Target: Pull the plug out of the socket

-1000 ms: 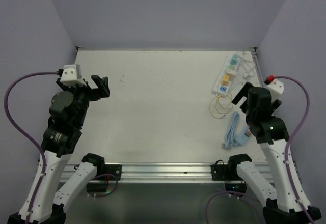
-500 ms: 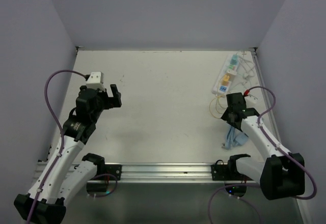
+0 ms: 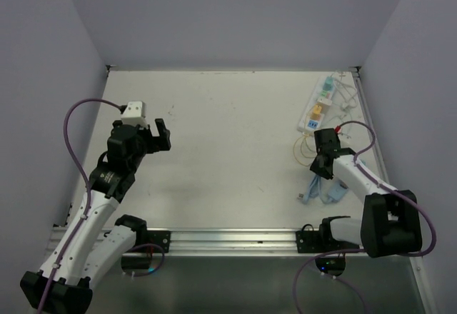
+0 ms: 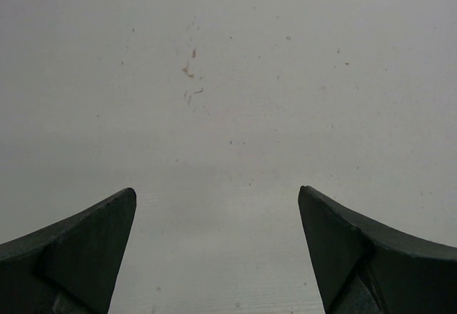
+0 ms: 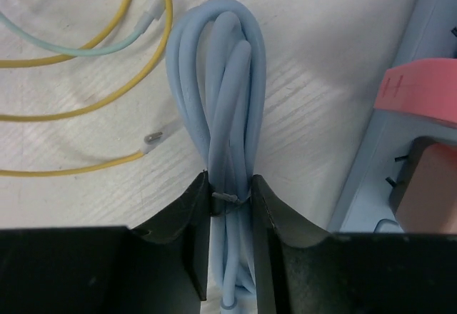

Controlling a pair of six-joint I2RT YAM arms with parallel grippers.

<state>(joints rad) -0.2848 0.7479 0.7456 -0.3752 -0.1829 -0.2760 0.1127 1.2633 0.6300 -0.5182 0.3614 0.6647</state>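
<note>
Socket (image 3: 319,105) far right on table (image 3: 228,150); coiled cable (image 3: 333,193) nearer, loose cords (image 3: 307,150) between.

You've got two strips (image 3: 318,105), one blue cable (image 5: 218,78), one yellow cable (image 5: 71,168), one teal cable (image 5: 78,49), plus a left gripper (image 4: 216,193) and a right gripper (image 5: 230,185).

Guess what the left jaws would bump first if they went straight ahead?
Probably just the bare table. The left gripper, jaws open, points at white tabletop with only small scuffs ahead; how far off is unclear.
</note>
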